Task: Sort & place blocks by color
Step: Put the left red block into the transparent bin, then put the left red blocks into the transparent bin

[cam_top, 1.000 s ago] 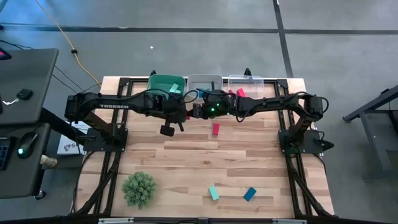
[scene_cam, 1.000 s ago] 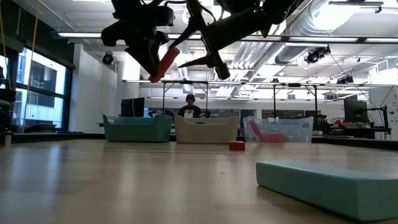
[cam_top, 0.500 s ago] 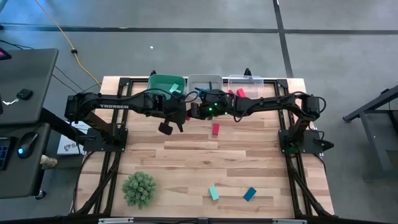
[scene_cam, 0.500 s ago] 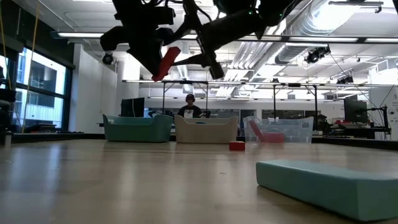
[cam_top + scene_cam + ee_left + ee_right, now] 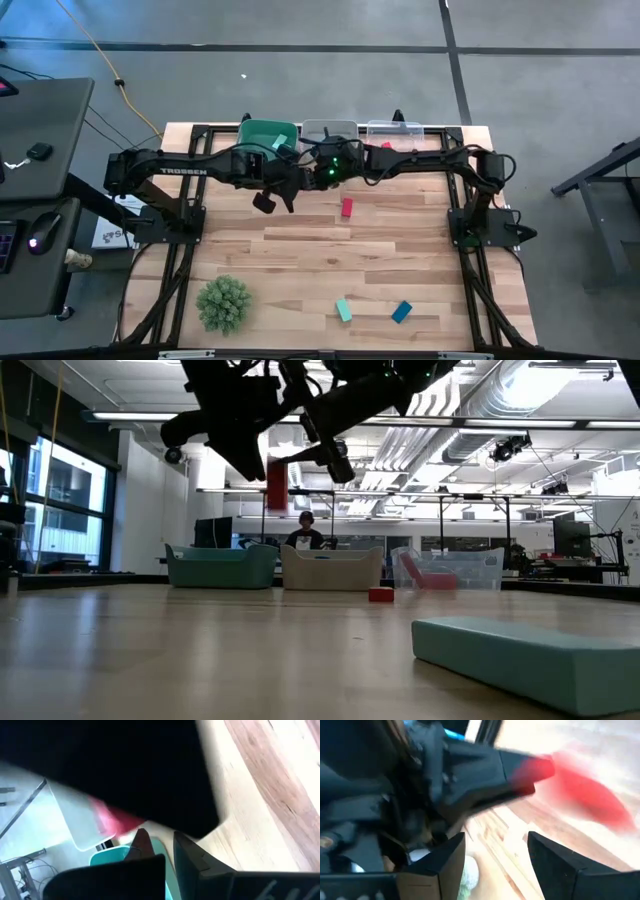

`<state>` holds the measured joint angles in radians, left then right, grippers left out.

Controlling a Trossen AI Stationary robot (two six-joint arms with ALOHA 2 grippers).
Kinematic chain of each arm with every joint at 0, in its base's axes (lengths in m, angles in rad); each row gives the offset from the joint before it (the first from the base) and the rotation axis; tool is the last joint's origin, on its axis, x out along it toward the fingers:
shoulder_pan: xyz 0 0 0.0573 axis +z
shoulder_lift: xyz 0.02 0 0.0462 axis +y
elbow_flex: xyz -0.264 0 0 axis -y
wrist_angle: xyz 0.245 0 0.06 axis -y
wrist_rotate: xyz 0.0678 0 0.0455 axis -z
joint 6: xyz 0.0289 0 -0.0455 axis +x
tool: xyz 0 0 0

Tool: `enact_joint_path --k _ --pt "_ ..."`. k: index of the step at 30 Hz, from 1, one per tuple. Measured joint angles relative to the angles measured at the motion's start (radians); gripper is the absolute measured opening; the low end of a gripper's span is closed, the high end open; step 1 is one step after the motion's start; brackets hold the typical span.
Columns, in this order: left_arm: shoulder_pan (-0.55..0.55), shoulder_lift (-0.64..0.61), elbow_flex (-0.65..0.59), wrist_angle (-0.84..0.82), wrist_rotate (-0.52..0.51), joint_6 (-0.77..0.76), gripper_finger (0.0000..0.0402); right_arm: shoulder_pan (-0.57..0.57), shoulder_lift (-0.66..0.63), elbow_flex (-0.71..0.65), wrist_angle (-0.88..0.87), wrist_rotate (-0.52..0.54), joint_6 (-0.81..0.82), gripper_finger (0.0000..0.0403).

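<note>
My two arms crowded the air near the back edge of the table (image 5: 300,250): my left gripper (image 5: 285,192) and my right gripper (image 5: 305,178) nearly met there, leaving little room to pass between them. Behind them, the green bin (image 5: 266,134), the grey bin (image 5: 329,130) and the clear bin (image 5: 393,130) lined the back edge. A red block (image 5: 347,207) lay near the middle. The spiky ball (image 5: 223,303) blocked the front left corner; a teal block (image 5: 343,310) and a blue block (image 5: 401,312) sat by the front edge. The broad middle band lay open.
</note>
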<state>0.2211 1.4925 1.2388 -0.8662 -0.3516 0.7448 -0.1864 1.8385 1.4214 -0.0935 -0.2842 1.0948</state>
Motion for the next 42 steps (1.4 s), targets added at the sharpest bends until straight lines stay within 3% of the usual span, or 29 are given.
enact_joint_path --k 12,26,35,42 --pt "0.000 0.000 0.000 -0.001 0.000 -0.041 0.0001 0.001 0.000 0.001 -0.057 0.023 -0.061 0.0184" --pt "0.067 0.000 0.000 -0.008 0.001 -0.248 0.0005 0.000 -0.001 0.001 -0.312 0.182 -0.162 0.0184" --pt "0.112 0.000 0.000 -0.007 0.002 -0.314 0.0066 -0.012 -0.002 0.001 -0.448 0.210 -0.292 0.0184" --pt "0.132 0.000 0.000 -0.005 0.001 -0.400 0.0115 -0.063 -0.002 0.000 -0.554 0.276 -0.124 0.0184"
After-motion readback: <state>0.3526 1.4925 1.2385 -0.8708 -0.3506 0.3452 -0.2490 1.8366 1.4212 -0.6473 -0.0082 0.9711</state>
